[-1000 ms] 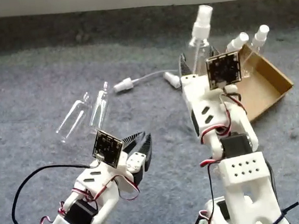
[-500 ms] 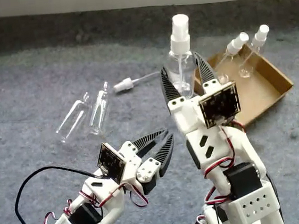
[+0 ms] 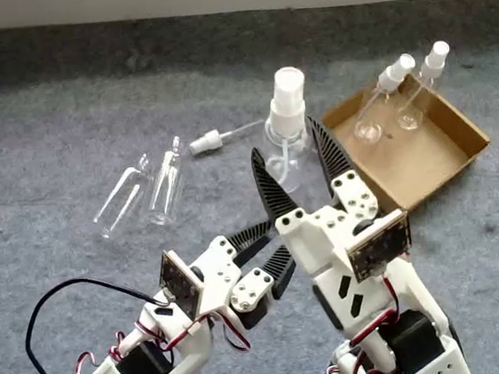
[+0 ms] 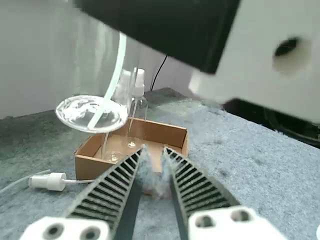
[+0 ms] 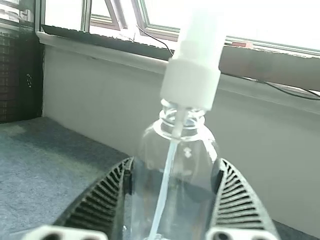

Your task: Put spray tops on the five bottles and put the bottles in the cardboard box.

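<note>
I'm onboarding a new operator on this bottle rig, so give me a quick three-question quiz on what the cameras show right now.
1. True or false: the right gripper has its jaws shut on a bottle that carries a spray top.
2. How many bottles lie in the cardboard box? A) one B) two C) four
3. Fill in: on the carpet, between the topless bottles and the held bottle, lies a ____ with its tube.

Key: 1 true; 2 B, the two capped bottles; 3 loose spray top.
</note>
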Robot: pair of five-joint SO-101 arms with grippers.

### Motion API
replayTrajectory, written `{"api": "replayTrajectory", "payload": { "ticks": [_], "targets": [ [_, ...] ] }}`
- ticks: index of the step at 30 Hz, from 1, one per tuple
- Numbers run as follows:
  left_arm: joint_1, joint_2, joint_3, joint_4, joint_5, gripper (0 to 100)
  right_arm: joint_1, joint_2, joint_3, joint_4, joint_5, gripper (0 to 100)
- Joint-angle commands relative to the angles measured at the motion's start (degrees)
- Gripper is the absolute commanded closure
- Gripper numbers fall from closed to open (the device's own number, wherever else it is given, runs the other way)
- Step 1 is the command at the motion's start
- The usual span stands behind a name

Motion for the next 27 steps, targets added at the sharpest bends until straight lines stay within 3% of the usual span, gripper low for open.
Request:
{"api": "replayTrajectory", "payload": {
  "ticks": [1, 9, 18, 27],
  "targets": [
    [1.1, -0.57, -0.22, -3.87, -0.09, 99, -0.57, -4.09, 1.36, 0.04, 0.62, 87.2],
    [0.66, -0.48, 1.89, -7.74, -0.09, 99, -0.84, -9.19, 5.67, 5.32, -3.52, 87.2],
    [-5.67, -0.48, 1.89, -7.74, -0.09, 99, -0.66, -13.49, 5.58, 11.38, -3.43, 87.2],
    [-6.02, -0.48, 1.89, -7.74, -0.09, 99, -0.92, -13.85, 5.32, 14.9, -3.69, 87.2]
  ]
}}
